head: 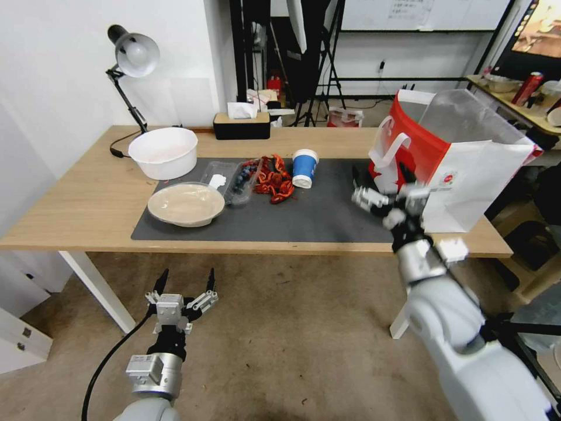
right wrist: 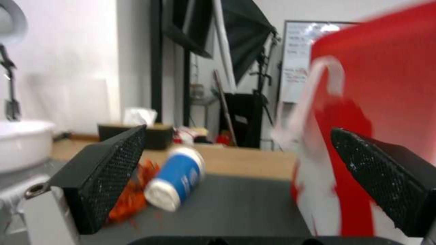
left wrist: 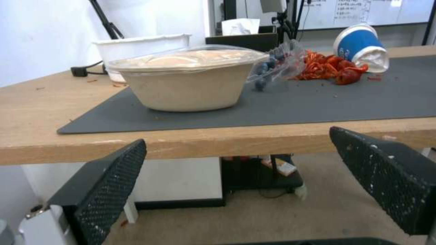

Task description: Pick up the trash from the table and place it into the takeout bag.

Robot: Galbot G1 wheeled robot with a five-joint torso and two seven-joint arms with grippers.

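A blue paper cup (head: 304, 168), red scraps (head: 274, 179) and a lidded beige dish (head: 186, 204) sit on the wooden table (head: 76, 199); the red-and-white takeout bag (head: 461, 158) stands open alongside.

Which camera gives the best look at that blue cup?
The left wrist view: the blue cup is sharp, tilted beside red scraps. The head view shows it small; the right wrist view shows it blurred.

Light wood desk (head: 87, 204) under a matt dark grey mat (head: 327, 216); glossy red-and-white paper takeout bag (head: 467, 175); clear plastic lid on the beige dish (head: 186, 204).
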